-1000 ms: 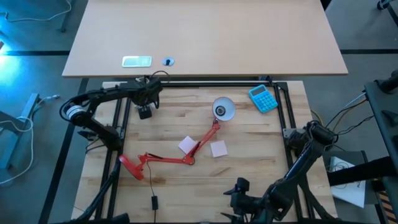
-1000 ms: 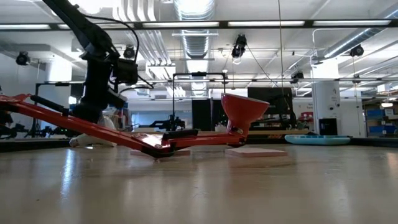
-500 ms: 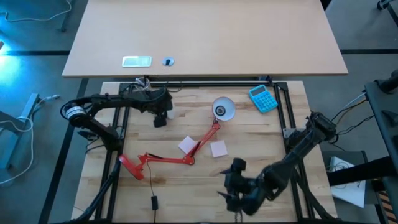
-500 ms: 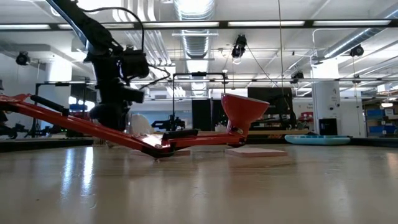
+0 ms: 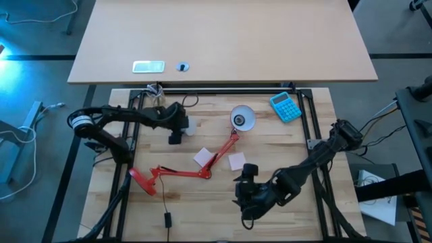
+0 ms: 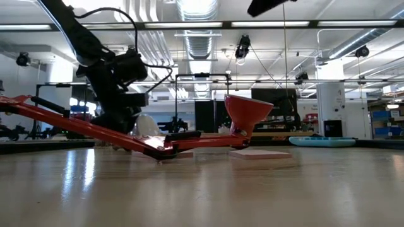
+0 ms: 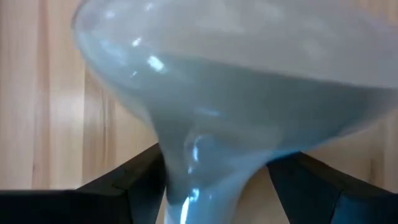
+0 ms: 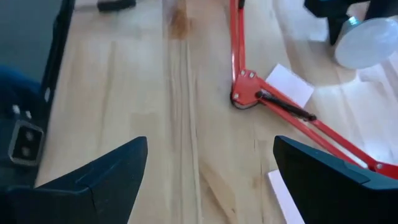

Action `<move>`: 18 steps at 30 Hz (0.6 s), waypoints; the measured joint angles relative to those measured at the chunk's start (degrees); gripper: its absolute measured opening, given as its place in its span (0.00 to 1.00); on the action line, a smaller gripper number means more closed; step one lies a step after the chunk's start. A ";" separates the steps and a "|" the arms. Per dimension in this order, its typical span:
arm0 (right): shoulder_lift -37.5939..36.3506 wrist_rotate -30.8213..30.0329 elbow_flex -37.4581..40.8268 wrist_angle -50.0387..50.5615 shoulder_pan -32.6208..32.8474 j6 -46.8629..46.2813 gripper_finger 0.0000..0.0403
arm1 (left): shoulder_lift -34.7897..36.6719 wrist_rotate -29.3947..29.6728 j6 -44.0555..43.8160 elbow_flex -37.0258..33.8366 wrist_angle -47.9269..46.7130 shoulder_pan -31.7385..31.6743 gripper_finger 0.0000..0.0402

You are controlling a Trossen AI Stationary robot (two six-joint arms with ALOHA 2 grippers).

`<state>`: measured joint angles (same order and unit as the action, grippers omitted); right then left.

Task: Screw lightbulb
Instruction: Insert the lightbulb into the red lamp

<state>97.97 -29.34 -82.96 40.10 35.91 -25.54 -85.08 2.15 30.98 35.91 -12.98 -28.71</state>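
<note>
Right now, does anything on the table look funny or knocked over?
Yes. The red lamp lies flat on the wooden table instead of standing, its arm stretched across two pink notes. Its shade has no bulb in it: the left gripper holds the lightbulb beside it.

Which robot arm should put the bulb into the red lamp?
Probably the left. Its gripper is shut on the lightbulb, a short way from the lamp's shade. The right gripper is open, holds nothing, and is raised above the table.
</note>
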 joint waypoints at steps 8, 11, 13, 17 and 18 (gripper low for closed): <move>-2.42 2.66 2.77 0.20 -2.94 7.89 0.85 | -0.15 -1.98 -9.16 -0.33 2.28 2.90 0.52; -8.33 0.89 5.91 -0.01 -3.99 9.24 0.85 | -0.15 -5.55 -11.95 -0.67 2.39 3.05 0.38; -13.41 -1.77 9.13 -1.17 -4.91 9.88 0.85 | -0.15 -6.21 -13.07 -1.25 3.39 3.36 0.35; -23.72 -2.28 17.44 -8.84 -8.01 12.74 0.85 | 0.15 -6.23 -15.93 -1.45 6.07 4.36 0.35; -26.15 -2.16 19.68 -11.27 -8.89 13.71 0.85 | 0.39 -6.39 -16.69 -1.04 7.50 4.73 0.35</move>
<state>71.83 -31.50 -63.28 28.83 27.02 -11.82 -84.69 -4.24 14.30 34.86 -5.48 -23.98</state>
